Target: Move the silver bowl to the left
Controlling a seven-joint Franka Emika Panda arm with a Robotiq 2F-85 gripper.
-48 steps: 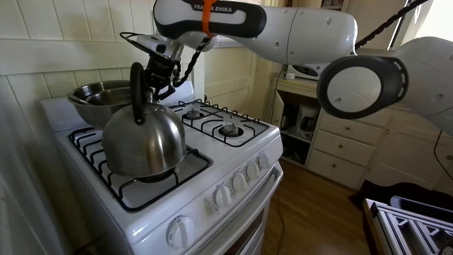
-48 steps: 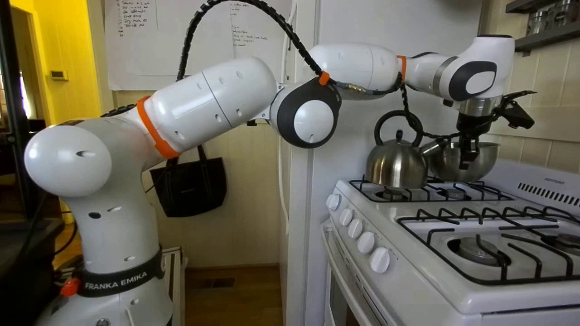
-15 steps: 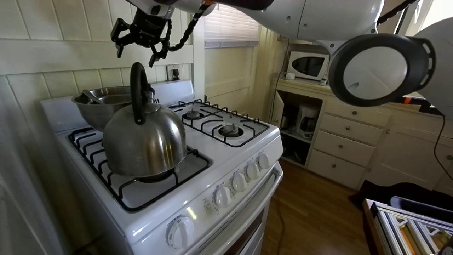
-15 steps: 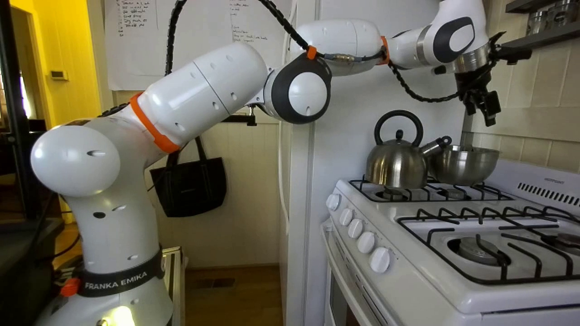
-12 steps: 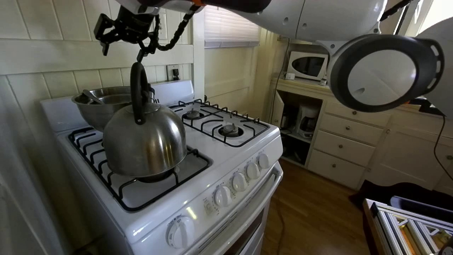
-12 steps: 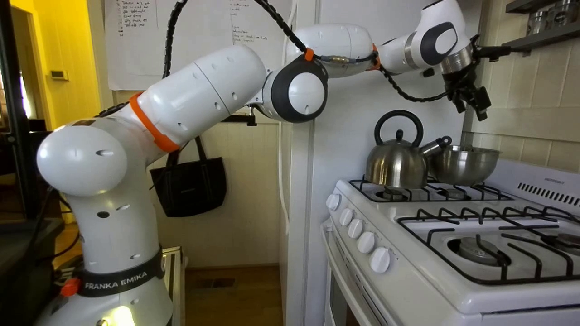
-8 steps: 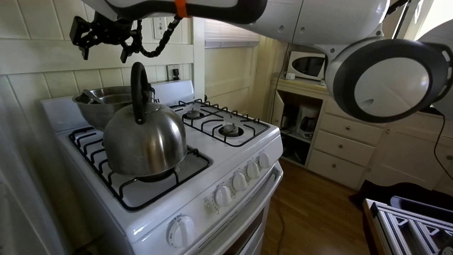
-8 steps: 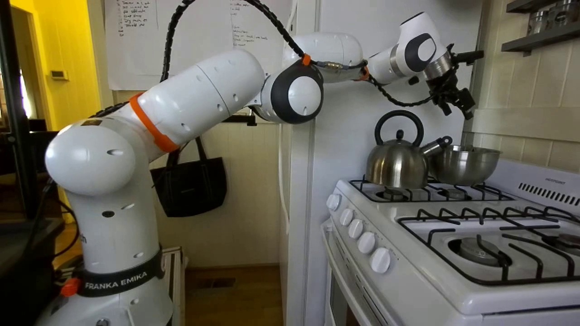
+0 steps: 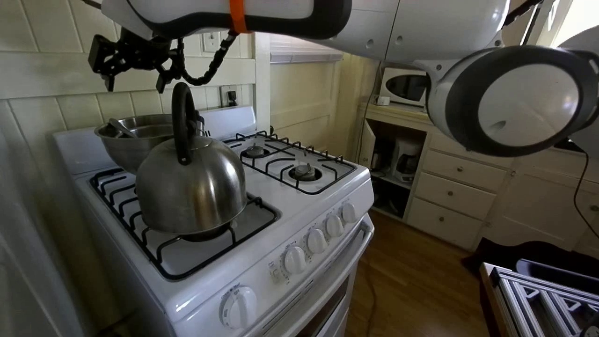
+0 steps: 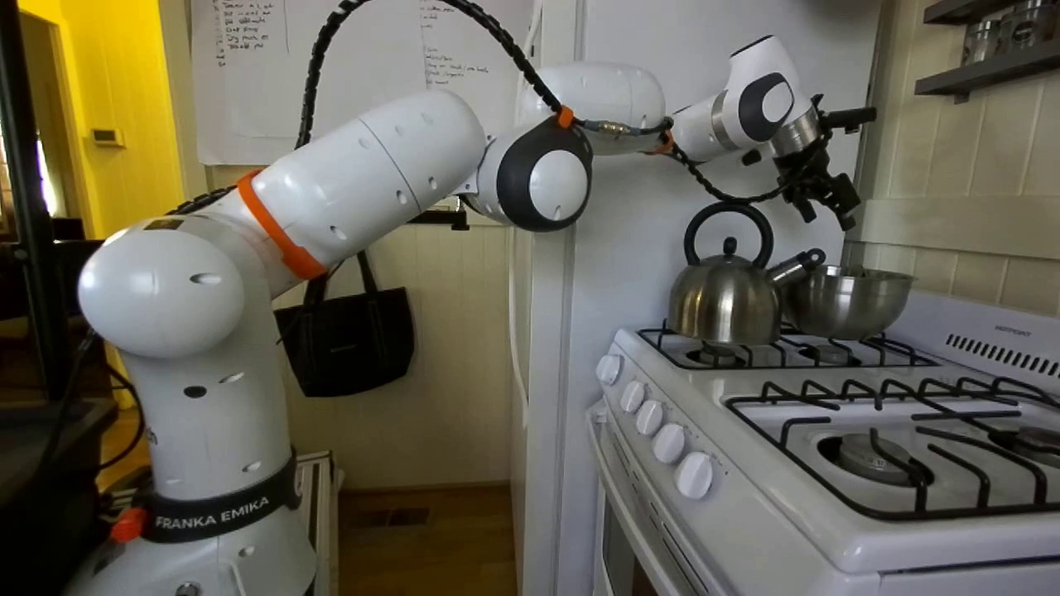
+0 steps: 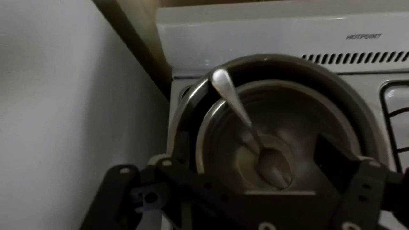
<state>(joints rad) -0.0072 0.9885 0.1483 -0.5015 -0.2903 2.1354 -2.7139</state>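
Low in an exterior view, a white stove [image 9: 304,210] with five knobs [image 9: 238,306] along its front carries one steel kettle [image 9: 192,187], which hides part of the larger metal bowl [image 9: 122,150] behind it. The dim wrist view shows two bowls nested right of centre — the silver bowl [image 11: 287,121] inside, one spoon [image 11: 228,92] in it — below the gripper [image 9: 135,89], which is released, fingers [image 11: 335,163] spread, blotting out the lower rims. Beyond, in an exterior view, are a cream wall [image 9: 47,75] at upper left and one microwave [image 9: 405,85] at upper right, partly hidden by the arm [image 9: 388,28].
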